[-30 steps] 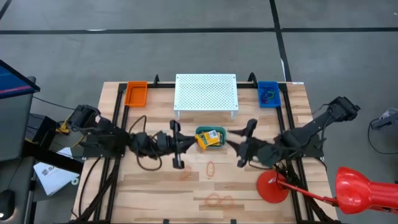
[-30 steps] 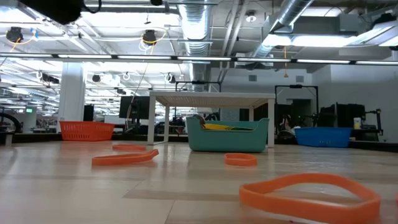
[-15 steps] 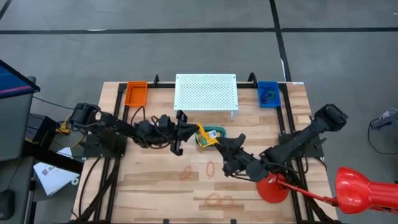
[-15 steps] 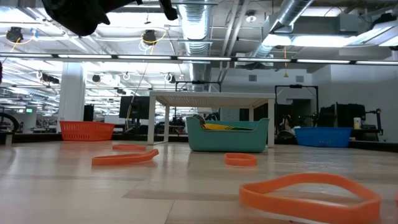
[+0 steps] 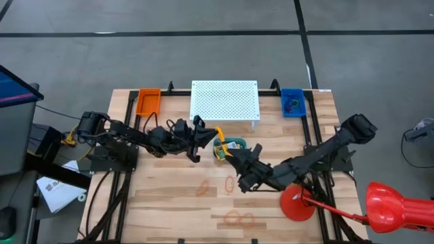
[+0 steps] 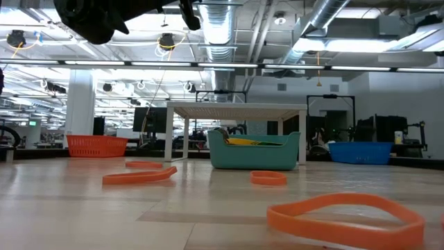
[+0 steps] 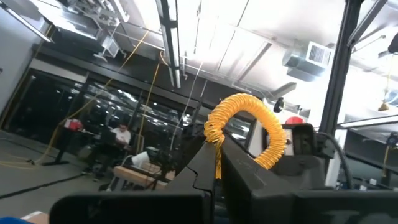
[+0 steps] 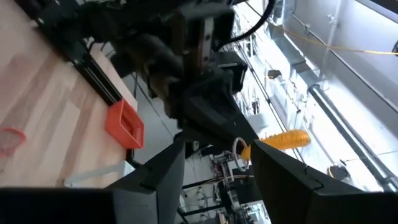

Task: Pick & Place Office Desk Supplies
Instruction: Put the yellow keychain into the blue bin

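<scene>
The yellow-and-green crayon boxes (image 5: 226,148) lie in a small teal tray (image 6: 253,157) in front of the white perforated stand (image 5: 225,101). Orange rubber-band loops lie flat on the wood: one (image 5: 230,183) near the middle, one (image 5: 203,188) to its left, a pair (image 5: 239,218) near the near edge. More loops sit in the blue bin (image 5: 293,102). My left gripper (image 5: 198,139) hovers just left of the tray, tipped upward. My right gripper (image 5: 230,166) is open, in the air just near-right of the tray, above the middle loop.
An orange bin (image 5: 148,102) stands at the far left corner. The red round disc (image 5: 298,203) lies near the right edge beside the right arm. In the low view a big orange loop (image 6: 347,217) lies close to the camera. Bare wood lies along the near left.
My left gripper has moved toward the far edge, at the left side of the tray. My right gripper has swung toward the table's left, from right of the tray to its near-right side. The loops and the tray have stayed put.
</scene>
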You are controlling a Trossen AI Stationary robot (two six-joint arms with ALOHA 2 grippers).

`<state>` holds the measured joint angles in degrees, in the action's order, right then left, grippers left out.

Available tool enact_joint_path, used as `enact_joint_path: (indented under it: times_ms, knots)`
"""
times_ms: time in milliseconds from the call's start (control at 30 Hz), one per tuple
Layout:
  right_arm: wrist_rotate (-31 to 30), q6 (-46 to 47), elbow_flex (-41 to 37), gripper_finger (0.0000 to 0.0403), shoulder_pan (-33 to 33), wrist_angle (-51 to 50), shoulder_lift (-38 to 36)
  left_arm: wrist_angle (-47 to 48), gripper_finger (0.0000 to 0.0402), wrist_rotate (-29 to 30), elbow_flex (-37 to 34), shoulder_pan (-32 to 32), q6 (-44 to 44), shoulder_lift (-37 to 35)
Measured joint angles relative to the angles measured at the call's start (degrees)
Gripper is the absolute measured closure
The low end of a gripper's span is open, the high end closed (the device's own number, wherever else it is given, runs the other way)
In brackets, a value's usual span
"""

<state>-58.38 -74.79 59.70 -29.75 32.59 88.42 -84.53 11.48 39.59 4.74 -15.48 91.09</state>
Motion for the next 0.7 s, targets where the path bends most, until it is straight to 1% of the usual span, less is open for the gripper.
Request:
enact_joint_path:
  times_ms: [133,233,400,600,700]
  knots:
    - [2.6,-0.8,0.0,0.0223,1.7,0.0,0.0,0.0,0.0397,-0.7,0.0,0.0,-1.3,0.0]
    - [3.3,-2.6,0.0,0.0223,2.7,2.3,0.0,0.3,0.0397,-0.8,0.0,0.0,-1.5,0.0]
    - [7.3,-3.0,0.0,0.0223,4.2,2.8,0.0,0.3,0.0397,-0.8,0.0,0.0,-1.5,0.0]
    - [8.8,-2.8,0.0,0.0224,6.6,3.0,0.0,0.5,0.0397,-0.7,0.0,0.0,-3.0,0.0]
    - [9.7,-2.8,0.0,0.0230,7.5,3.2,0.0,0.6,0.0397,-0.5,0.0,0.2,-3.0,0.0]
